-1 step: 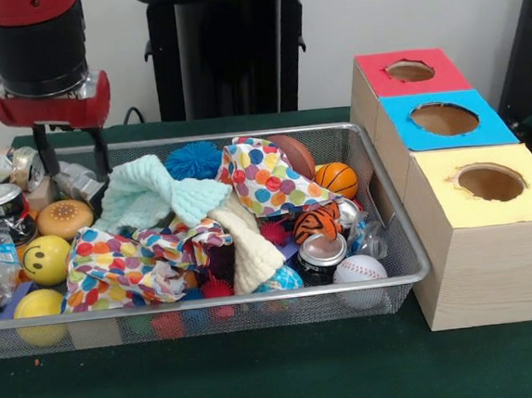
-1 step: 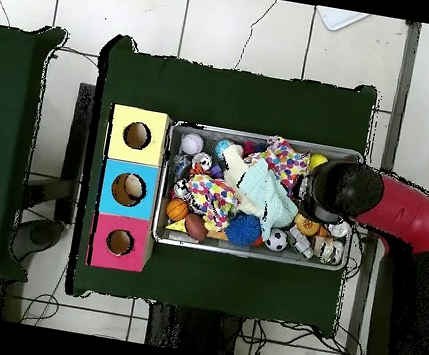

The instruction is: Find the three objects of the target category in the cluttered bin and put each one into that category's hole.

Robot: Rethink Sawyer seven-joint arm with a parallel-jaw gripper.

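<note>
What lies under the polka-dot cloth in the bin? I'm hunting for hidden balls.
Under the polka-dot cloth only edges show: a red spiky ball and a tiger-striped ball beside it. Anything deeper in the wire bin is covered.

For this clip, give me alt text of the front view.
The end effector, open, reaches into the left end of a wire bin cluttered with balls, cans and cloths. To the bin's right stand three boxes with holes, topped red, blue and yellow.
</note>
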